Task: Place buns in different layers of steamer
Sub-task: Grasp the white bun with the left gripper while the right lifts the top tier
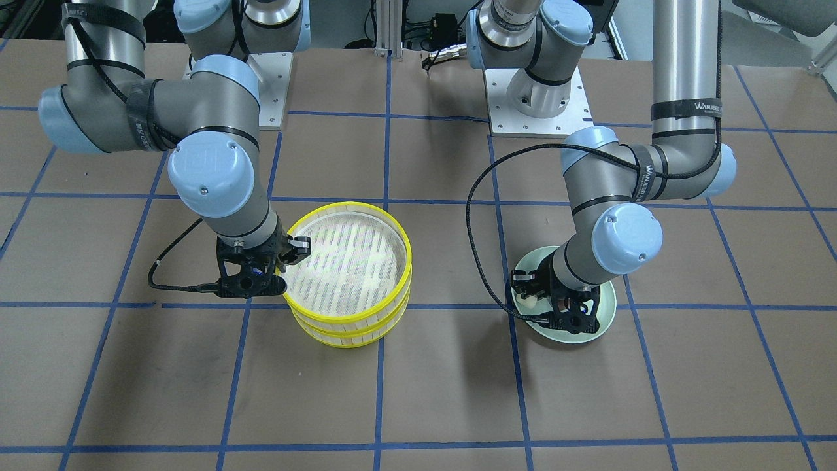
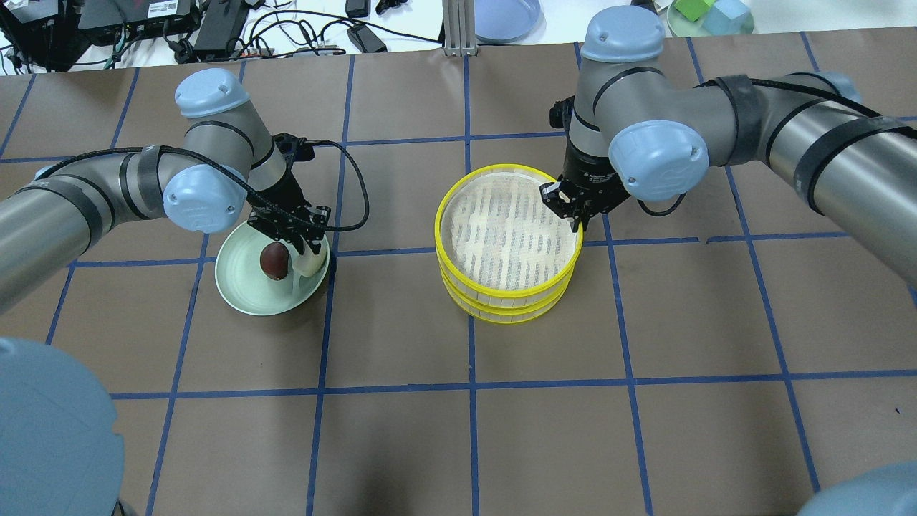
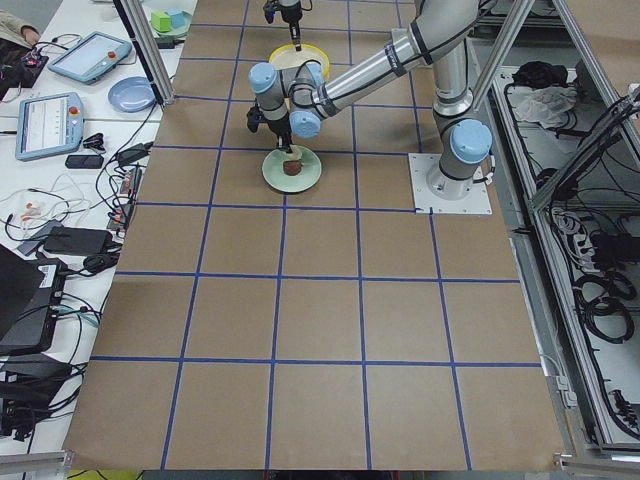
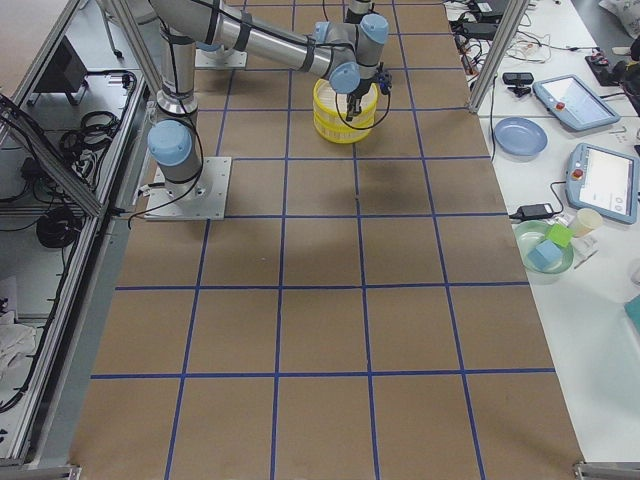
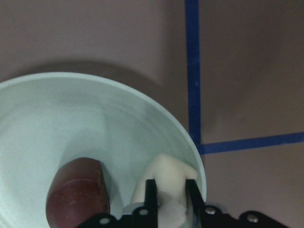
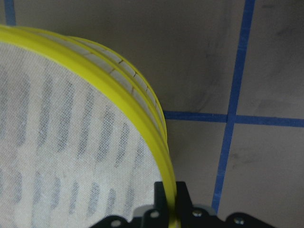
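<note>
- The green plate point(image 2: 247, 297) sits on the table point(image 2: 458, 430), with the two-tray steamer stack well apart at its 3 o'clock in the overhead view. Blue tape lines point(image 2: 472, 430) cross the table between them.
- The brown bun point(image 2: 275, 261) lies near the plate's middle. The cream bun point(image 2: 308, 266) is just beside it, against the rim at 3 o'clock.
- The top tray point(image 2: 494, 236) rests on the lower tray point(image 2: 501, 316), covering it.
- Bare table surrounds the stack towards 6 o'clock.
- The left gripper point(image 2: 306, 244) points down into the plate, fingers point(image 5: 151, 197) closing over the cream bun.
- The right gripper point(image 2: 573, 215) points down at the top tray's 3 o'clock, pinching its yellow rim.
</note>
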### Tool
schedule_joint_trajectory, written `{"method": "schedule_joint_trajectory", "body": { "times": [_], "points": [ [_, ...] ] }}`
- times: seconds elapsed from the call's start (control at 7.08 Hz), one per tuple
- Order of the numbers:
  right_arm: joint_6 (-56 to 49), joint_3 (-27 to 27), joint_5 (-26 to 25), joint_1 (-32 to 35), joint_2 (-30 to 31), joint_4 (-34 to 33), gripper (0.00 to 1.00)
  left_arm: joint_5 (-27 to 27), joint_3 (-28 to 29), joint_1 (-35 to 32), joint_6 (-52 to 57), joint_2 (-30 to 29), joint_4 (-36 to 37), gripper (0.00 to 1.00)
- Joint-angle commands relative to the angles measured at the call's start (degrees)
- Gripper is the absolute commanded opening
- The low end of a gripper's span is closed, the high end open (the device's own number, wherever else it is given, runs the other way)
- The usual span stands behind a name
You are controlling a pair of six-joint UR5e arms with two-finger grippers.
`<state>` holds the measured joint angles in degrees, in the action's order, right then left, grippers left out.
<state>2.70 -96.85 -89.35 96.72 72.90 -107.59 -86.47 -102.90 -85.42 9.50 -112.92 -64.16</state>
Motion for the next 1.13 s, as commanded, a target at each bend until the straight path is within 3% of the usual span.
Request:
{"method": "schedule_joint_trajectory", "body": {
  "times": [0.0,0.28,0.57,0.85,0.99],
  "points": [
    [-0.2,1.0,-0.5,-0.1,4.6,2.0,0.16,0.1,0.0,-0.3,-0.1,0.2,-0.1,0.01],
    [-1.6,4.8,-0.5,-2.0,9.3,9.2,0.16,0.0,0.2,-0.1,0.1,1.4,-0.1,0.00],
    [-5.7,9.7,-2.7,-8.5,13.2,20.0,0.16,-0.1,3.2,-0.9,-0.8,5.2,-1.0,0.00],
    [-15.0,10.0,-3.8,-17.7,15.0,22.7,0.16,3.7,8.2,-5.3,-10.4,7.1,-4.7,0.00],
    [-20.3,10.0,-7.3,-21.2,15.6,22.7,0.16,4.0,9.1,-9.8,-18.0,6.7,-4.8,0.00]
  ]
}}
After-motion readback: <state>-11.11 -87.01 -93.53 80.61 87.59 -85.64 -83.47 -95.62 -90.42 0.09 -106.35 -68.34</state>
